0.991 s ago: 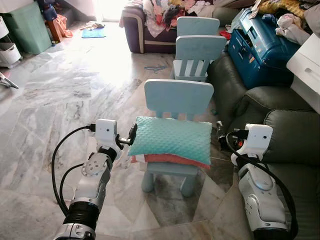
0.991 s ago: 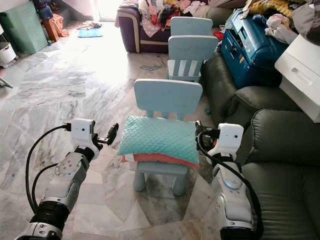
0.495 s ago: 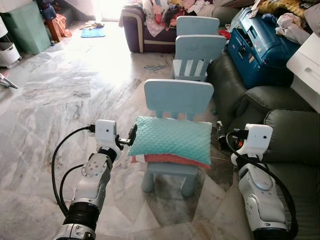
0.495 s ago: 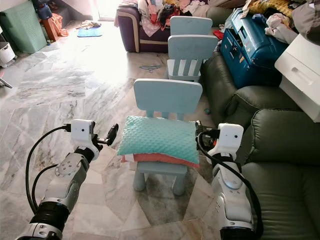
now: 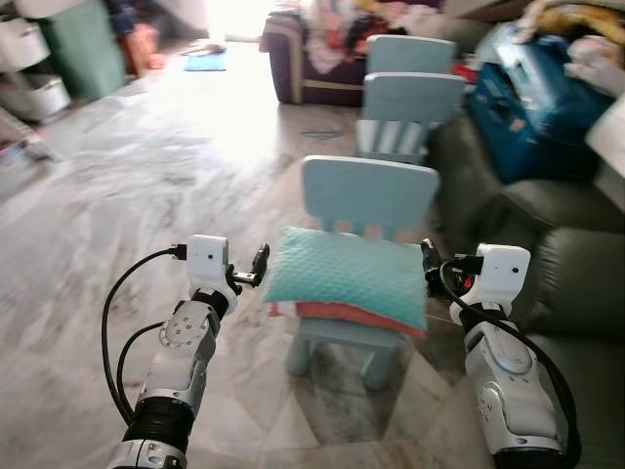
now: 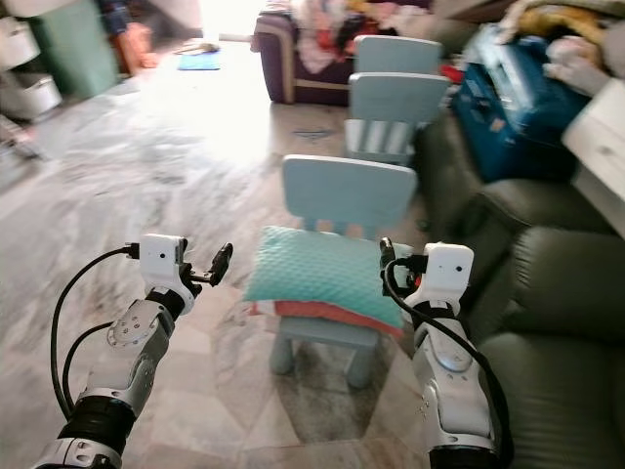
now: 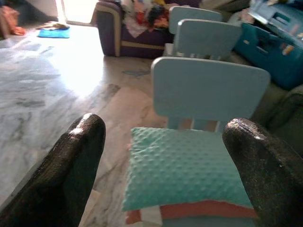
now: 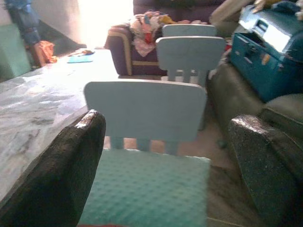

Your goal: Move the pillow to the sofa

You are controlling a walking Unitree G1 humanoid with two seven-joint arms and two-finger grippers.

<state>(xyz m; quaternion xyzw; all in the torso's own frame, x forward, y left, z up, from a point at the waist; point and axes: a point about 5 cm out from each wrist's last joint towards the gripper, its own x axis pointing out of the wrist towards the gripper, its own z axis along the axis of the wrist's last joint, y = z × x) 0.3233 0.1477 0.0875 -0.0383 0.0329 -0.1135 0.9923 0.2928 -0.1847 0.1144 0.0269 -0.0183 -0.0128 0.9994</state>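
A teal dotted pillow [image 5: 347, 278] lies on a red cushion [image 5: 356, 319], both on the seat of a small light-blue chair [image 5: 369, 193]. My left gripper [image 5: 260, 265] is open, level with the pillow's left end and a short way off it. At the pillow's right end my right gripper [image 5: 427, 254] is open too, close beside the corner. In the left wrist view the pillow [image 7: 182, 165] lies ahead between the spread fingers [image 7: 75, 161]. The right wrist view looks over the pillow [image 8: 147, 189] the same way. The dark green sofa [image 5: 576, 293] is to the right of the chair.
Two more light-blue chairs [image 5: 410, 98] stand behind the first. A blue suitcase [image 5: 532, 98] rests on the sofa's far end, with a white cabinet [image 5: 610, 137] at the right edge. A purple sofa heaped with clothes [image 5: 303, 54] is at the back. Marble floor [image 5: 127, 195] spreads to the left.
The whole picture has shifted a little to the right and blurred, so the camera has moved. Both grippers hold the same open pose at the pillow's ends.
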